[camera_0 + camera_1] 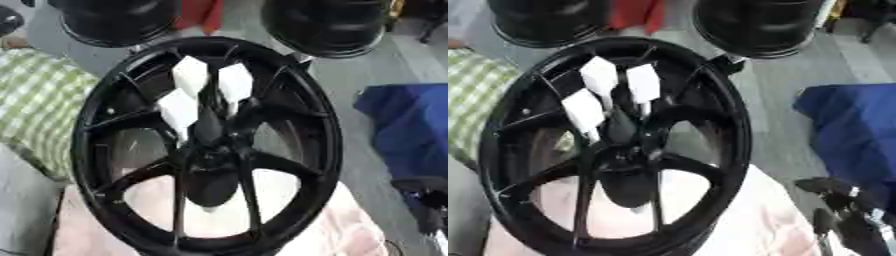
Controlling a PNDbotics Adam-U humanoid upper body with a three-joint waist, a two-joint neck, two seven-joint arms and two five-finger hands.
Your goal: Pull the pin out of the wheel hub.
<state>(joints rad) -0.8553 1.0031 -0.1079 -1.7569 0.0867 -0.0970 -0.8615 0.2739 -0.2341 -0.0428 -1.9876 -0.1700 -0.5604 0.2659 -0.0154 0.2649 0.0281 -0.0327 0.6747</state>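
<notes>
A large black spoked wheel [96, 150] stands tilted in the middle of both views. Three white pins stick up from around its hub [210, 150]: one at the upper left [190, 75], one at the upper right [234, 82] and one lower left [178, 110]. Each has a broad white head and a thin stem running down toward the hub. My right hand [842, 200] shows at the lower right of the right eye view, well clear of the wheel, its dark fingers relaxed and holding nothing. My left hand shows in neither view.
Two more black wheels [114, 20] [328, 25] stand behind. A blue cloth [407, 125] lies at the right and a green checked cloth [35, 100] at the left. Pale pink padding [350, 230] lies under the wheel.
</notes>
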